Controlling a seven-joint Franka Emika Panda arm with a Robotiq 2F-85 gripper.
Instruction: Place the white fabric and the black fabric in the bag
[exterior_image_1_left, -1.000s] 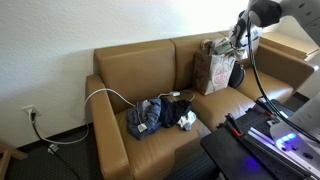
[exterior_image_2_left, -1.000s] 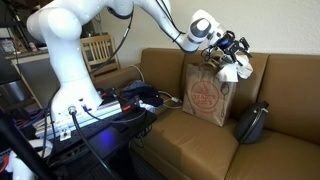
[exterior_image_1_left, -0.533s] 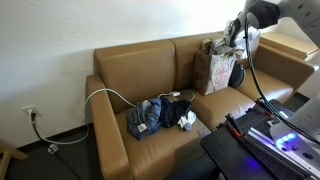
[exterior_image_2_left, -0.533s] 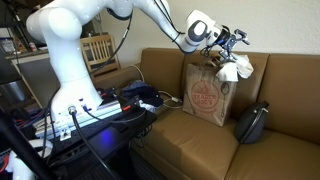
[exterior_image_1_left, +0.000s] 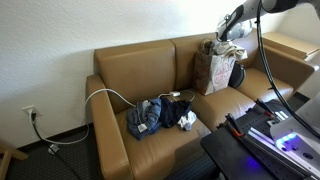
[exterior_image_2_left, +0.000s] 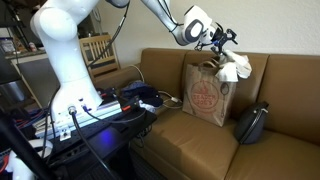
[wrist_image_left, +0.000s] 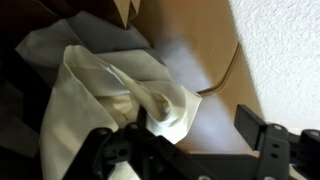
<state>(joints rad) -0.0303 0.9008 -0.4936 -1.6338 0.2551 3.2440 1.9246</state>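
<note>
Claw (exterior_image_2_left: 222, 38) in the upper right of the frame, jaws apart and gripping nothing, just above the paper bag (exterior_image_2_left: 205, 95) on the brown sofa (exterior_image_2_left: 190, 145); white fabric (exterior_image_2_left: 236, 68) draped over the bag's top edge; heap of dark clothes (exterior_image_1_left: 160, 114) mid-frame on the seat, well apart from the bag
</note>
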